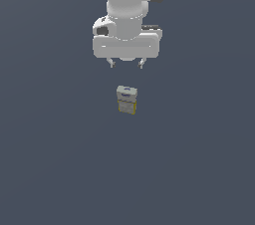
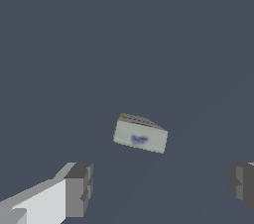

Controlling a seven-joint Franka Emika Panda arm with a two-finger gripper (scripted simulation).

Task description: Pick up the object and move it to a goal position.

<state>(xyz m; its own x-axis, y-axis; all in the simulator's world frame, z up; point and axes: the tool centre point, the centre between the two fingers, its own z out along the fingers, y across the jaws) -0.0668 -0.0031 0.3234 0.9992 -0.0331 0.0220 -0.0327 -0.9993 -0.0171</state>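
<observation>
The object is a small pale grey-white carton (image 1: 127,100) with yellow edging and a small blue mark on top. It stands on the flat grey floor, in the middle of the exterior view. My gripper (image 1: 127,63) hangs above and behind it, apart from it, with the jaws open and empty. In the wrist view the carton (image 2: 140,135) lies ahead of the gripper (image 2: 161,186), between the lines of the two grey fingertips (image 2: 79,188) and beyond them. The carton is narrower than the gap between the fingers.
The plain dark grey floor (image 1: 199,169) spreads all round the carton. No other object, container or edge shows in either view.
</observation>
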